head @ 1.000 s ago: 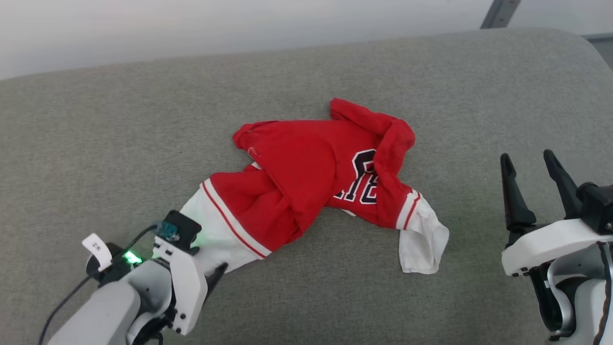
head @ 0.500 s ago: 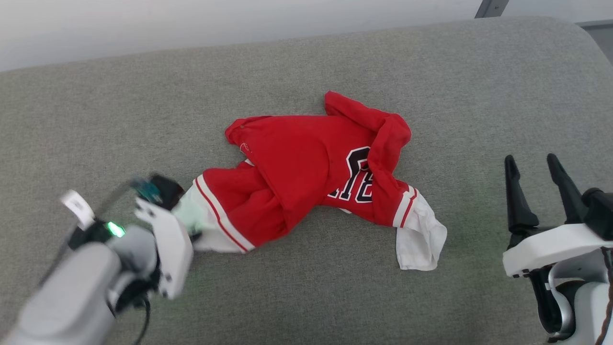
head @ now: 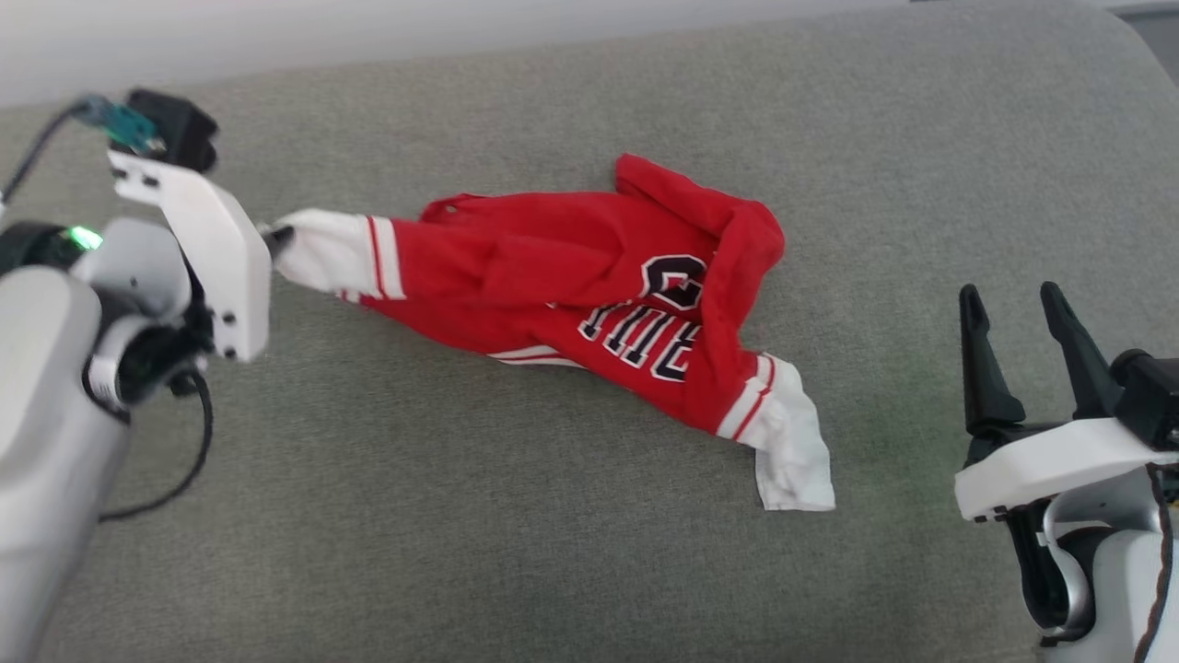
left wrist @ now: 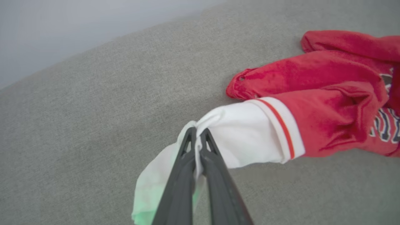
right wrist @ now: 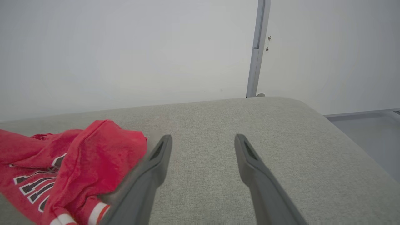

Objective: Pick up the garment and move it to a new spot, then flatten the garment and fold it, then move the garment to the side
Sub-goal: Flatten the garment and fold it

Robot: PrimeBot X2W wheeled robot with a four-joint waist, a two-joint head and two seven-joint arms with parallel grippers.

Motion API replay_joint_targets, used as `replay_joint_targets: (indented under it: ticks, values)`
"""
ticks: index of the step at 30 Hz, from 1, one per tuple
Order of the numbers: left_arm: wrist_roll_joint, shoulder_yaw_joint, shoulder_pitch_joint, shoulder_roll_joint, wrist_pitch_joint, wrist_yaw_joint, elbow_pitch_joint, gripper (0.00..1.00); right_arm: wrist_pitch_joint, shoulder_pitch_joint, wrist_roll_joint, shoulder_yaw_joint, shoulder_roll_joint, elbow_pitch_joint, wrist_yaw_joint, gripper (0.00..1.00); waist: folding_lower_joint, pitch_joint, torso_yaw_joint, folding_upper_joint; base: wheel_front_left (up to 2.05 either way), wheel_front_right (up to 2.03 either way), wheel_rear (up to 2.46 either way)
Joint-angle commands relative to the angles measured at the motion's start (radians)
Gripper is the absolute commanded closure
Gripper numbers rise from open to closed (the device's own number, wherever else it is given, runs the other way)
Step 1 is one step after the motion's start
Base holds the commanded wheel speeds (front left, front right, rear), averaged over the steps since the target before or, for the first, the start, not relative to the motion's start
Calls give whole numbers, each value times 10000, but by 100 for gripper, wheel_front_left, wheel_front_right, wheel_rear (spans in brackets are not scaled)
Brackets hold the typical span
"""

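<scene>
Left gripper (left wrist: 197, 132) pinches the end of one white, red-striped sleeve (left wrist: 240, 134) between its two dark fingers, which are pressed together on the cloth. From that grip the sleeve stretches out to the red jersey-style T-shirt (head: 553, 276), which lies crumpled across the middle of the grey upholstered cushion (head: 516, 571), black white-outlined lettering facing up. Its other white sleeve (head: 792, 460) rests flat on the cushion. At the right, apart from the shirt, the right gripper (head: 1009, 295) holds its fingers spread and empty.
</scene>
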Motion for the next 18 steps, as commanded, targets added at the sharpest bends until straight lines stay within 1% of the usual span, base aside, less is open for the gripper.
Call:
replay_joint_targets:
  ticks: [1, 4, 11, 13, 14, 15, 16, 17, 18]
  values:
    - [191, 36, -264, -50, 25, 111, 267, 100, -37, -146, 79, 65, 45, 31, 2, 0, 0, 97, -88, 0, 0, 0, 0]
    - [344, -14, -681, -203, -103, 259, 1192, 100, -75, -245, 139, 187, 57, 140, 2, 0, 0, 260, -192, 0, 0, 0, 0]
    - [1104, -405, -1496, -540, -576, 610, 3569, 100, -118, -530, 189, 475, 59, 335, 2, 0, 0, 651, -388, 0, 0, 0, 0]
    - [1160, -477, -1624, -680, -673, 538, 4107, 98, -97, -583, 199, 575, 61, 397, 2, 0, 0, 733, -426, 0, 0, 0, 0]
    - [1128, -494, -1662, -762, -749, 443, 4351, 86, -96, -587, 213, 631, 62, 426, 0, 0, 0, 759, -436, 0, 0, 0, 0]
    - [1090, -489, -1735, -810, -827, 367, 4537, 71, -103, -590, 212, 670, 63, 448, 2, 0, 0, 780, -441, 0, 0, 0, 0]
    - [1034, -452, -1821, -857, -952, 267, 4677, 53, -109, -596, 211, 715, 62, 463, 2, 0, 0, 797, -441, 0, 0, 0, 0]
    - [986, -408, -1902, -905, -1100, 166, 4817, 14, -102, -595, 215, 768, 64, 468, 2, 0, 0, 805, -430, 0, 0, 0, 0]
    - [977, -400, -1952, -919, -1228, 84, 4913, 0, -99, -583, 210, 780, 62, 466, 2, 0, 0, 803, -408, 0, 0, 0, 0]
